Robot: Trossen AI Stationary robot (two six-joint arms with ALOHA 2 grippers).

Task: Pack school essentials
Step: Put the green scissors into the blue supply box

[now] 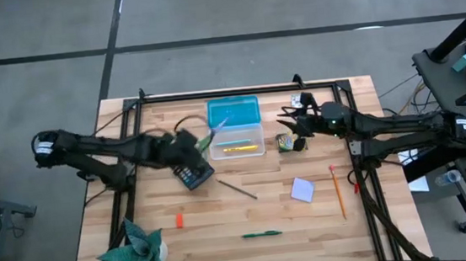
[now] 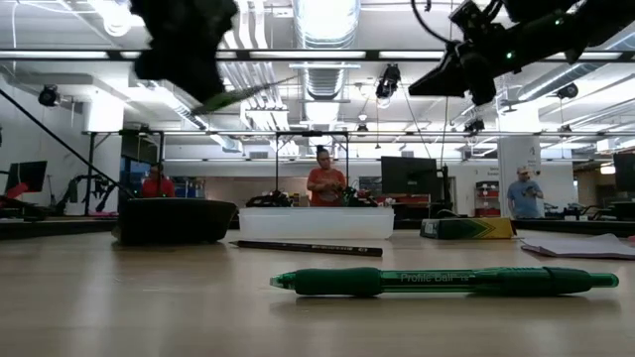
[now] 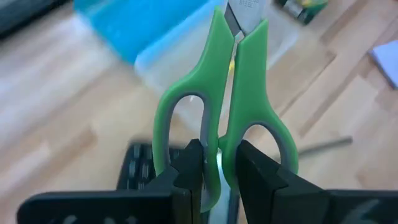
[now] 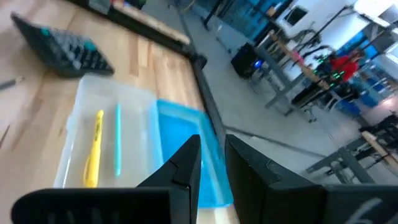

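High view shows you two pens in the clear plastic box (image 1: pixel 238 140); left gripper (image 3: pixel 214 163) grasps green-handled scissors (image 3: pixel 229 106), right gripper (image 4: pixel 212 155) nearly clenched, empty; most essentials remain.

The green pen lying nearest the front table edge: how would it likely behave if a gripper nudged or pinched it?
The green pen has a round barrel and lies flat on bare wood, so a sideways nudge would probably roll it. It looks slim and rigid, likely light and unbending when lifted. Its smooth plastic may slip between fingers, though the darker grip section looks rubbery and might hold better.
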